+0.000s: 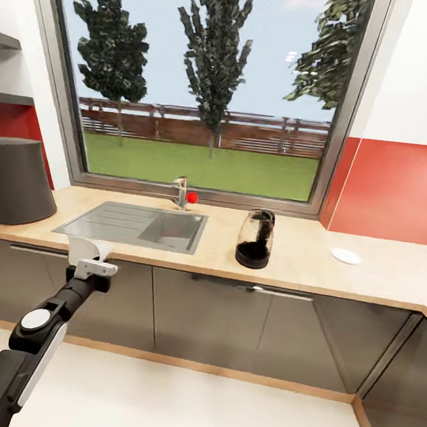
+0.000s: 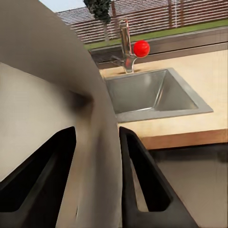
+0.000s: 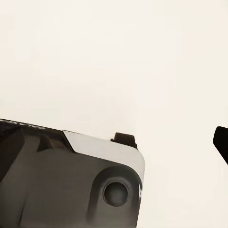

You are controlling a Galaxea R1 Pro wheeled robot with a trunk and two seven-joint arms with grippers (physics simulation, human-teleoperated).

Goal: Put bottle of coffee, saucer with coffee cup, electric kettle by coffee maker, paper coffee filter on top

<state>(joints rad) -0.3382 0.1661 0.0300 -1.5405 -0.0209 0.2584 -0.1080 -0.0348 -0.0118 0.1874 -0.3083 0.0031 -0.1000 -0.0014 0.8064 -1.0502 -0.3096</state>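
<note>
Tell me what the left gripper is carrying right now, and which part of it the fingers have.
The left gripper holds the paper coffee filter, a white cone, pinched between the fingers by its side wall.

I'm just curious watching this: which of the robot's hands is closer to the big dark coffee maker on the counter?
Left. The left hand, clamped on a white paper filter, hangs before the sink, right of the coffee maker. The right hand is over pale floor; its distance cannot be judged.

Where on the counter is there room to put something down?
Bare countertop lies between the glass kettle and the white saucer, and beyond the saucer. The left side is crowded: sink, then the coffee maker.
</note>
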